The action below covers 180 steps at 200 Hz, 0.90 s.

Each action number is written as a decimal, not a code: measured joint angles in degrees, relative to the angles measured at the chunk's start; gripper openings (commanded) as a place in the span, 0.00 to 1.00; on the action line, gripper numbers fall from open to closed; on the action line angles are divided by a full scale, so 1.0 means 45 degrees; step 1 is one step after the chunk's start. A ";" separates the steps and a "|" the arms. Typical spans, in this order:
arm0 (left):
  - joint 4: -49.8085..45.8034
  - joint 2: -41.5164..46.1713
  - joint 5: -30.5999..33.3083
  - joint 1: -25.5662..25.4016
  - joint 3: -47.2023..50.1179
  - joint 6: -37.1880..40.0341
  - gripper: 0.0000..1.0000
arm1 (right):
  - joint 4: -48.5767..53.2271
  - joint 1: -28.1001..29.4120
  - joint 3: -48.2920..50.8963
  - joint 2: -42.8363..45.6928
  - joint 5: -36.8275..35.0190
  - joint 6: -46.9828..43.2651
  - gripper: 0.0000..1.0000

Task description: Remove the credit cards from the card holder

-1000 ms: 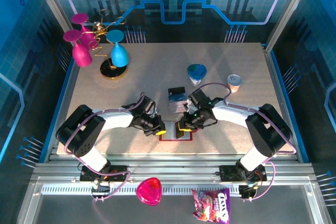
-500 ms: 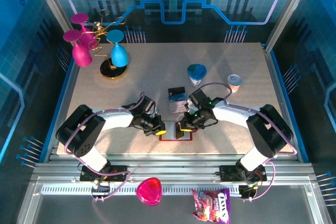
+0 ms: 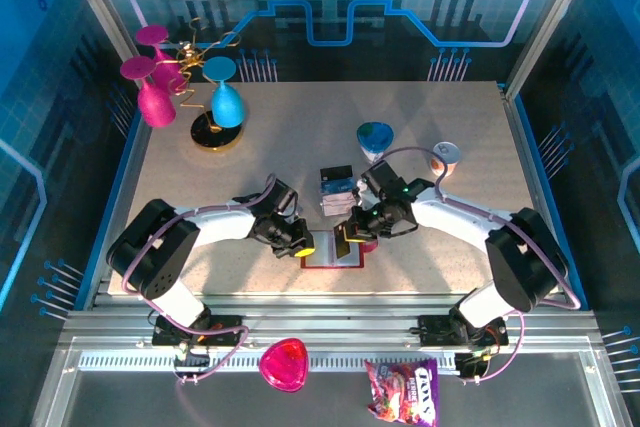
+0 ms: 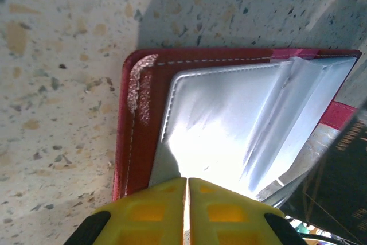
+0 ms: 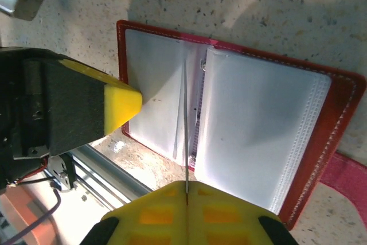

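Observation:
The dark red card holder lies open near the table's front edge, its clear pockets up. My left gripper is shut, its yellow tips pressing on the left pocket; one of its fingers shows in the right wrist view. My right gripper is shut on a thin sheet standing edge-on over the spine; I cannot tell whether it is a card or a pocket leaf. A black card, a blue card and a pale card lie just behind the holder.
A blue cone-shaped object and a small cup stand at the back right. Pink and blue glasses on a gold stand fill the back left corner. The metal rail runs close in front of the holder.
My right gripper has risen a little and drawn slightly left and back with the thin sheet. The left gripper has stayed on the holder's left side.

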<state>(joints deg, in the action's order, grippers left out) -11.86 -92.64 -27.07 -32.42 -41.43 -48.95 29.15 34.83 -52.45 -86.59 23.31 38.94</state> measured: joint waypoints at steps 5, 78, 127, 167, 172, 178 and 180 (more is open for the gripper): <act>-0.0015 0.0000 0.0015 0.0000 -0.0005 0.0005 0.10 | 0.0121 -0.0039 -0.0078 0.0053 -0.0039 -0.0083 0.03; -0.0238 0.0102 0.0107 0.0015 -0.0029 0.0015 0.13 | 0.1724 -0.0442 -0.1370 0.0461 -0.0306 -0.1904 0.00; -0.0651 0.0612 0.0359 0.0185 -0.0053 0.0243 0.15 | 0.3002 -0.0447 -0.2871 0.0529 -0.0928 -0.5051 0.00; -0.0656 0.1127 0.0539 0.0321 -0.0053 0.0243 0.16 | 0.4129 -0.0335 -0.3988 0.0529 -0.2278 -0.8801 0.00; -0.0656 0.1195 0.0549 0.0340 -0.0053 0.0243 0.16 | 0.4313 -0.0330 -0.4129 0.0529 -0.2458 -0.9243 0.00; -0.0651 0.1287 0.0597 0.0369 -0.0053 0.0243 0.16 | 0.4522 -0.0325 -0.4333 0.0525 -0.2647 -0.9821 0.00; -0.0651 0.1316 0.0607 0.0384 -0.0053 0.0243 0.16 | 0.4609 -0.0325 -0.4430 0.0515 -0.2730 -1.0093 0.00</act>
<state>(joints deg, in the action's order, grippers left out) -14.79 -86.72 -24.34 -30.70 -41.67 -47.86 49.89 33.36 -72.38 -84.27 11.03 -6.48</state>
